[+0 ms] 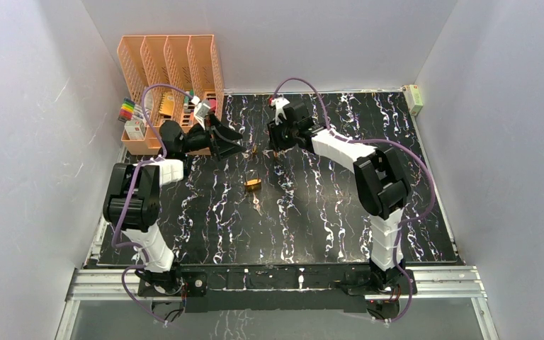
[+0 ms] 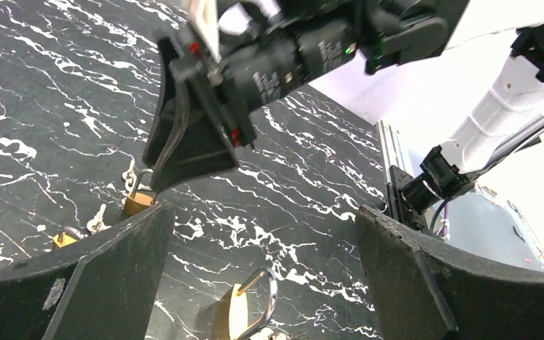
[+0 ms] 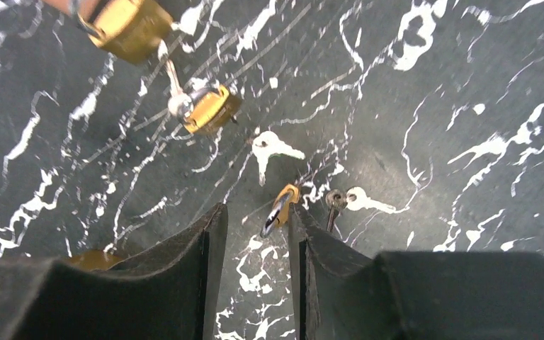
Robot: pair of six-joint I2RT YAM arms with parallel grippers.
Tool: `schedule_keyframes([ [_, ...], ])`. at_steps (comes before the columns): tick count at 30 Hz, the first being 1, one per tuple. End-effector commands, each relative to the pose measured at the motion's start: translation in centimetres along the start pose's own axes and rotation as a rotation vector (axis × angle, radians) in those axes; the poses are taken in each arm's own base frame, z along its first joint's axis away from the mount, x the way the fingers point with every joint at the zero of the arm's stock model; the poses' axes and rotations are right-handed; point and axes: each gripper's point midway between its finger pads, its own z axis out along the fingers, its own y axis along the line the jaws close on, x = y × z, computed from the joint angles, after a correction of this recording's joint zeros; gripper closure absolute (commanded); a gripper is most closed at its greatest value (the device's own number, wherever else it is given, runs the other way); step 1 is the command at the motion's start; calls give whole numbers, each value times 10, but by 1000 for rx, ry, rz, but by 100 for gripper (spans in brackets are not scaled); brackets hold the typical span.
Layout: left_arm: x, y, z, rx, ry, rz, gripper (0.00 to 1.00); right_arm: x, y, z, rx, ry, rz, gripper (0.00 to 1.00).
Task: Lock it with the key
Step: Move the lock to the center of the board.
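Several small brass padlocks and silver keys lie on the black marbled table (image 1: 326,212). In the top view one padlock (image 1: 253,185) lies mid-table with a key (image 1: 256,205) below it. My left gripper (image 1: 235,147) is open wide and empty; in its wrist view (image 2: 262,212) a padlock (image 2: 244,312) with a raised shackle lies between the fingers. My right gripper (image 1: 275,146) is narrowly open, low over the table (image 3: 256,212). A small padlock (image 3: 278,209) lies edge-on by its right fingertip, with loose keys (image 3: 273,149) (image 3: 336,205) beside it.
Orange file racks (image 1: 170,64) and a marker holder (image 1: 131,117) stand at the back left. Two more padlocks (image 3: 129,25) (image 3: 209,110) lie ahead of the right gripper. The right gripper's fingers (image 2: 184,142) hang close in front of the left gripper, over another padlock (image 2: 139,202).
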Motion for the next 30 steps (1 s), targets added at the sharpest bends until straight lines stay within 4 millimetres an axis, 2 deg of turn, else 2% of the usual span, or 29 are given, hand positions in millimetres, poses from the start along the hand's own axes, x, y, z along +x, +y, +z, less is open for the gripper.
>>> schedule_keyframes([
  [1,-25,-18,-5,-12,-30,95,2,3,-2,-2,4,52,5,57],
  [8,-25,-15,-6,-43,-18,98,2,4,-5,3,17,64,22,57],
  [12,-25,-14,-7,-44,-14,93,2,5,-5,6,18,70,24,62],
  [24,-23,-15,-7,-33,1,85,2,3,-8,9,16,80,-24,91],
  [30,-21,-15,-7,-25,8,79,2,0,-4,3,-51,90,-193,100],
])
